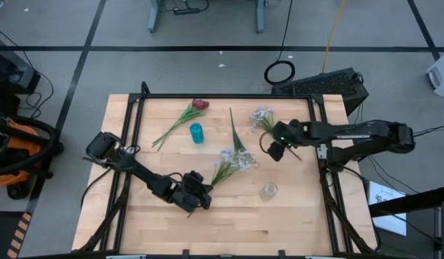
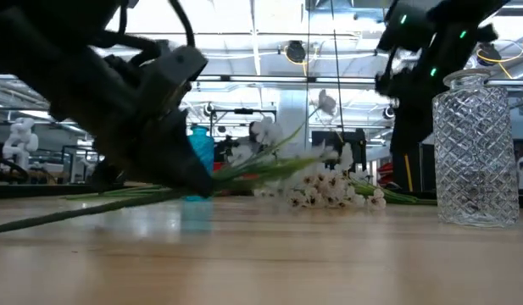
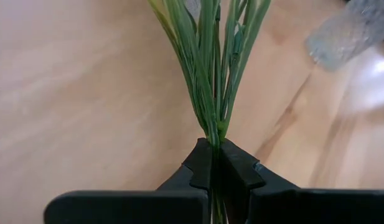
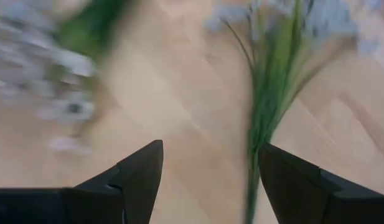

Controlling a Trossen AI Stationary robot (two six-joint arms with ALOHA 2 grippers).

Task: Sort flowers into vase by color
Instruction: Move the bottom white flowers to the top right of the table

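My left gripper (image 1: 204, 193) (image 3: 216, 149) sits near the table's near middle, shut on the green stems of a white blossom spray (image 1: 232, 160) (image 2: 329, 188) whose blossoms are held up off the table. My right gripper (image 1: 272, 150) (image 4: 210, 162) is open and low over the table right of centre. The stem (image 4: 259, 137) of a second pale spray (image 1: 261, 116) runs close beside one of its fingers. A red-budded flower (image 1: 199, 105) lies flat toward the far left. A small blue vase (image 1: 197, 133) (image 2: 200, 151) and a clear cut-glass vase (image 1: 269, 191) (image 2: 473, 152) stand upright. My left gripper pinches the white spray's bundle of green stems (image 3: 215, 130) between its two fingers, where the leaves gather into one stalk. It comes in low, slanting down, from the table's near-left. The bare stalk (image 2: 41, 219) trails out behind the fingers down to the tabletop.
A single long green stem (image 1: 236, 133) lies between the blue vase and the right gripper. Black frame rails (image 1: 222, 96) run along the table's far edge and sides. Bare wood (image 1: 236, 223) stretches along the near edge.
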